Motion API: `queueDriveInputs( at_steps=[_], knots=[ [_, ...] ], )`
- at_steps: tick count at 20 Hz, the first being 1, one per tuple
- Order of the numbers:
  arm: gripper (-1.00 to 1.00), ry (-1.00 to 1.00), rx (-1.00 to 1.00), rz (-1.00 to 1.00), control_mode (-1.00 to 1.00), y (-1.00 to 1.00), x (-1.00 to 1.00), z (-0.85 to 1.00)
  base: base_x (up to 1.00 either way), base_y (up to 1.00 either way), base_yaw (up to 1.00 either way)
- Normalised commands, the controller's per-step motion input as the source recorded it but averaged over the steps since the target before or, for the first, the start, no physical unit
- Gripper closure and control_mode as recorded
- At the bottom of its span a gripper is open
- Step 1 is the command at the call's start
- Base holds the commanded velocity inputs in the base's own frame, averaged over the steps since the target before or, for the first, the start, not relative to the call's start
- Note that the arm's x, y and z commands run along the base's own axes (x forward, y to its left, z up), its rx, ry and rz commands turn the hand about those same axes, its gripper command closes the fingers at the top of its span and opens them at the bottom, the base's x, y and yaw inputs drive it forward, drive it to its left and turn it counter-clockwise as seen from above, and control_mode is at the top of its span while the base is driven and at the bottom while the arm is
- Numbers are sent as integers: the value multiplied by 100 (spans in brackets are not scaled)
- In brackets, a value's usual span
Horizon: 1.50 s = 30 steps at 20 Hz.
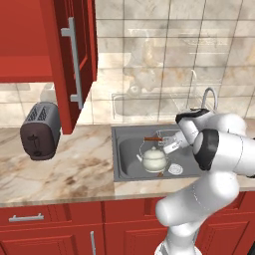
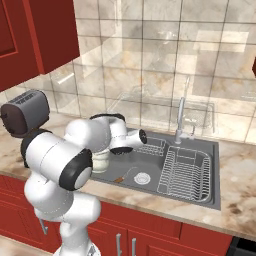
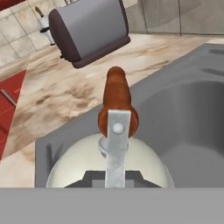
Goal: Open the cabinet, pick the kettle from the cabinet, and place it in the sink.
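- Inside the sink [image 1: 119, 172], a grey metal basin sunk into the marbled desk [image 1: 64, 169], the kettle [image 1: 153, 159] stands upright near the basin's left wall, its base on or just above the floor; contact cannot be told.
- The kettle is cream-white and round, with a short spout, a knobbed lid and a thin wire handle arching over it, topped by a reddish-brown bar [image 1: 151, 139].
- The tool [image 1: 167, 144] is at the right end of that bar, above the kettle. The hand view looks straight along the bar [image 3: 117, 94], with the kettle's pale dome [image 3: 144, 164] below. Its fingertips are hidden, so whether it grips the handle or has let go cannot be told.
- In the right half of the sink lies a wire dish rack [image 2: 184, 172], and a curved chrome faucet [image 2: 181, 117] rises behind the basin.
- Left of the sink on the desk stands a grey and dark-brown toaster [image 1: 41, 130]. Above it, the red cabinet door [image 1: 69, 60] hangs open.
- Handling judgement: the kettle looks rigid, smooth and fairly light. Its rounded body would be slippery for two narrow fingers, so the bar on the handle is the sensible hold. The wire handle may pivot, letting the body swing.
- The task appears near its end.
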Motion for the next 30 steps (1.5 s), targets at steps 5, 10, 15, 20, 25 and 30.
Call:
queueDriveInputs(
  at_steps=[5, 10, 15, 20, 25, 30],
  knots=[
    [100, 0, 0, 1, -100, 3, 4, -22, 0, 0, 0],
    [100, -1, 0, 0, -100, 5, 15, -18, 0, 0, 0],
    [100, -8, 0, 0, -100, 11, 11, -16, 0, 0, 0],
    [100, -8, 0, 0, -100, 1, 14, -6, 0, 0, 0],
    [100, -4, 0, 0, -100, 0, 15, 0, 0, 0, 0],
    [100, 0, -1, 0, -100, 0, 13, 0, 0, 0, 0]
  ],
)
